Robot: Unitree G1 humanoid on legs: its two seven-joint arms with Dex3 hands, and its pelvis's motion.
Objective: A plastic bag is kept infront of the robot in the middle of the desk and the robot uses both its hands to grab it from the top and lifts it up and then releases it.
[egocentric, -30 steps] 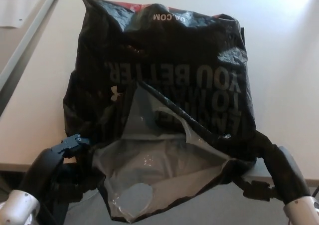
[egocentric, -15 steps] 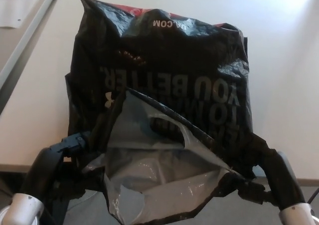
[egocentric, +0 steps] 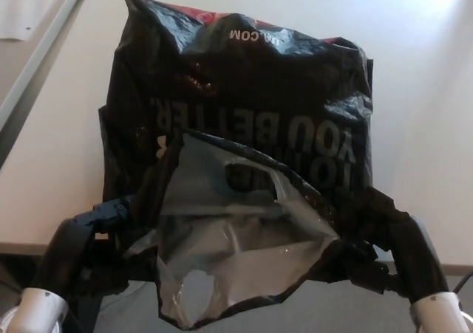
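A black plastic bag [egocentric: 251, 104] with white upside-down lettering and a red strip at its far edge fills the middle of the head view. Its grey inner side [egocentric: 229, 237] gapes toward me at the near end. My left hand [egocentric: 107, 226] grips the bag's near left edge, fingers closed into the plastic. On the opposite side my right hand [egocentric: 366, 255] is closed on the near right edge. The bag's near part hangs between the two hands over the desk's front edge. Its far part hides the desk under it.
The white desk [egocentric: 429, 111] runs to both sides of the bag and behind it. A grey rail [egocentric: 44, 52] crosses the upper left, with a printed sheet [egocentric: 26, 4] beyond it. The desk's front edge [egocentric: 18, 246] lies near my forearms.
Both hands still hold the bag's near edge, almost where they were. The open mouth has bunched, and the bag's body has hardly moved.
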